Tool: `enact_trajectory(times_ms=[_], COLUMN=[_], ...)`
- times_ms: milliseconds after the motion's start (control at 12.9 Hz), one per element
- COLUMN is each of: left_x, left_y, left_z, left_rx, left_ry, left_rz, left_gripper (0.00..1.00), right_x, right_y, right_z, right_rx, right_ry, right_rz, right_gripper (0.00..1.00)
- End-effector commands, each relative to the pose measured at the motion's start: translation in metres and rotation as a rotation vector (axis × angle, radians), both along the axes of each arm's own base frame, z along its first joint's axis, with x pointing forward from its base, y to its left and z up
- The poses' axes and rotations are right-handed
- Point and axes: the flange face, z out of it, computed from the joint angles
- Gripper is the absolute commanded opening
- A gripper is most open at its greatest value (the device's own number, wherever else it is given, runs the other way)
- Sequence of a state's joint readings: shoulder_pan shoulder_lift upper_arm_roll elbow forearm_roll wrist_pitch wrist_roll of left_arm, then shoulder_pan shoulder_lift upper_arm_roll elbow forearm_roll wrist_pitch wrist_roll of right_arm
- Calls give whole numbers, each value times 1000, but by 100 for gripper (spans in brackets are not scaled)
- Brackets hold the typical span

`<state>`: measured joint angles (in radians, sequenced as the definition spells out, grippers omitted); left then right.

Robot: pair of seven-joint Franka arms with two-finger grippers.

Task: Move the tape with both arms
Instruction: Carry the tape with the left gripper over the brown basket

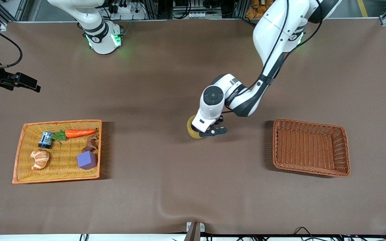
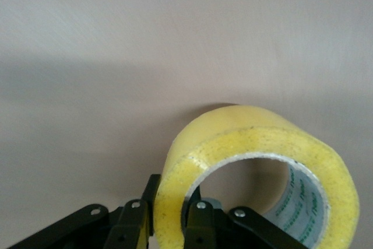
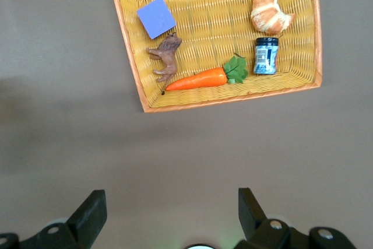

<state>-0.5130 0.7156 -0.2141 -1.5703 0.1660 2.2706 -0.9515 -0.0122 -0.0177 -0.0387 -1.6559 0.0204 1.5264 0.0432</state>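
Note:
The tape (image 1: 191, 128), a yellowish translucent roll, is held face up in the middle of the table between the two baskets and is lifted just off the mat. My left gripper (image 1: 213, 131) holds it. In the left wrist view the tape (image 2: 262, 138) is at the lower right, and my left gripper (image 2: 169, 217) is shut on its wall, one finger outside the ring and one inside the grey core. My right gripper (image 1: 28, 84) hangs over the right arm's end of the table. In its own wrist view the right gripper (image 3: 170, 211) is open and holds nothing.
An orange-rimmed tray (image 1: 62, 122) near the right arm's end holds a carrot (image 1: 79, 133), a croissant (image 1: 40, 159), a purple cube (image 1: 86, 160), a small can (image 1: 45, 139) and a toy animal (image 1: 91, 143). A brown wicker basket (image 1: 277, 144) sits toward the left arm's end.

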Motion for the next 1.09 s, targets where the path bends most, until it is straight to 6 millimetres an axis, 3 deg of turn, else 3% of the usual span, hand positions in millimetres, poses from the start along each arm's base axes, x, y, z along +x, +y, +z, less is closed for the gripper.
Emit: enact_trajectory(times_ms=[0, 233, 388, 544, 699, 854, 1010], left_x=[23, 69, 96, 115, 112, 116, 123], left_y=[54, 154, 231, 310, 372, 419, 456], left_z=[103, 183, 205, 204, 187, 180, 162], left_rx=[63, 13, 22, 43, 77, 66, 51], left_ry=[-42, -90, -106, -88, 25, 44, 37], left_rz=[64, 222, 213, 178, 115, 91, 76], left_gripper=[0, 0, 0, 0, 0, 0, 0], right_x=[-6, -2, -3, -2, 0, 3, 2], right_y=[4, 14, 21, 21, 21, 9, 8], right_z=[12, 22, 28, 31, 28, 26, 50], right_rx=[-18, -46, -49, -44, -53, -86, -77], right_ry=[-21, -44, -54, -60, -54, -56, -98], right_rz=[20, 50, 61, 62, 62, 47, 26], right_gripper=[100, 100, 100, 100, 100, 100, 100])
